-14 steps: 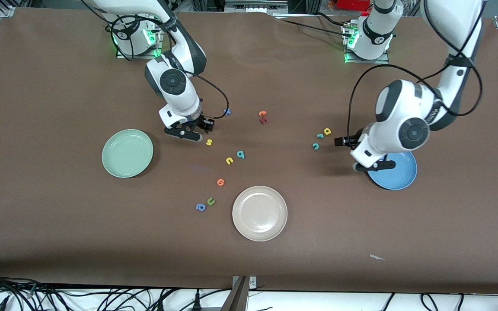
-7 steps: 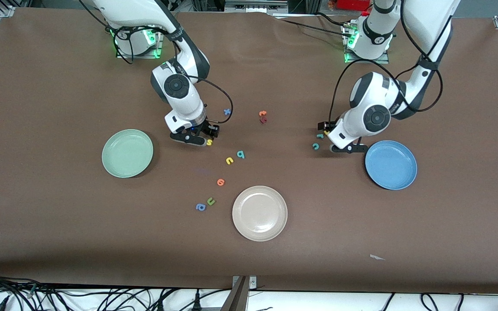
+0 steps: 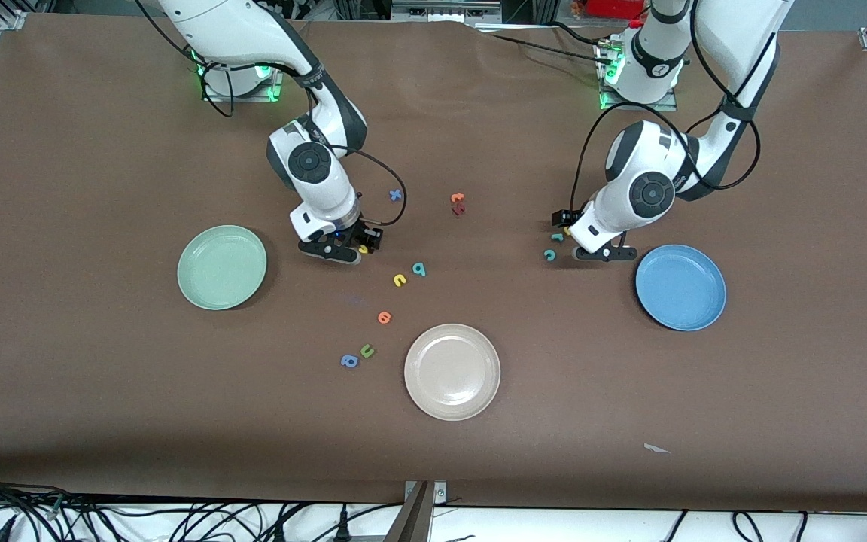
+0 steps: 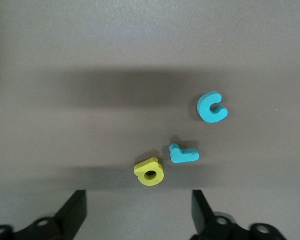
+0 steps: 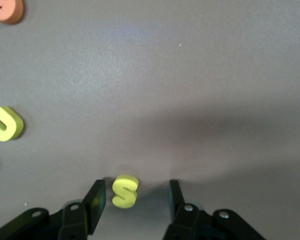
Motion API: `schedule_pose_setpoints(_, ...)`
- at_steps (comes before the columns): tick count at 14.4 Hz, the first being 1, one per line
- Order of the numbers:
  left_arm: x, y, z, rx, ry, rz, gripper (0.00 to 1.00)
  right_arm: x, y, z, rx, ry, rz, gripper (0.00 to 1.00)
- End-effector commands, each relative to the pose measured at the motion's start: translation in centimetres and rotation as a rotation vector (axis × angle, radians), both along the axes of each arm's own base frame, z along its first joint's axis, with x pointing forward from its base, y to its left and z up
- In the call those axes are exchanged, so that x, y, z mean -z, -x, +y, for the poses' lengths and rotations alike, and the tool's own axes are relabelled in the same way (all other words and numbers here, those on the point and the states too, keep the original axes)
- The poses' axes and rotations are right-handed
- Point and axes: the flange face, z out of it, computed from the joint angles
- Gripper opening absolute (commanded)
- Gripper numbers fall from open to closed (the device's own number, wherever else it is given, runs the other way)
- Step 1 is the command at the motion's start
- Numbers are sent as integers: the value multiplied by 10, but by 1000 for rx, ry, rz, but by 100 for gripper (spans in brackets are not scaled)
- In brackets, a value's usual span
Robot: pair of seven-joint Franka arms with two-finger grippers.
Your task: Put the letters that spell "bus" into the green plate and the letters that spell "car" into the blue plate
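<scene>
yellow "s" (image 5: pixel 125 191) between right claw (image 5: pixel 135 200) fingers, untouched

"s" (image 5: pixel 125 190) between right gripper's (image 5: pixel 135 200) jaws

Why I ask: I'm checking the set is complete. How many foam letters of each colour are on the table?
Teal letters: 3
Yellow letters: 3
Blue letters: 2
Orange letters: 2
Red letter: 1
Olive-green letter: 1
Total: 12
</scene>
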Motion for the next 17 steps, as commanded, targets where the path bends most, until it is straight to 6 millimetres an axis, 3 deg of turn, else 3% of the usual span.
schedule_pose_setpoints(1, 4, 11, 0, -16, 8, -8, 72, 6, -5, 3, 2, -5, -25, 52)
schedule_pose_setpoints(3, 7, 12, 0, -27, 9, -8, 72, 16, -4, 2, -1, -3, -23, 47)
schedule_pose_setpoints(9, 21, 7, -3, -94, 19, -49, 72, 23, 3, 17, -23, -2, -18, 47)
schedule_pose_setpoints(14, 24, 11, -8, -94, 15, -41, 63, 23, 3, 18, -32, 0, -16, 27)
schedule_pose_setpoints(17, 24, 11, -9, -94, 15, -41, 61, 19, 2, 17, -39, 1, -19, 25)
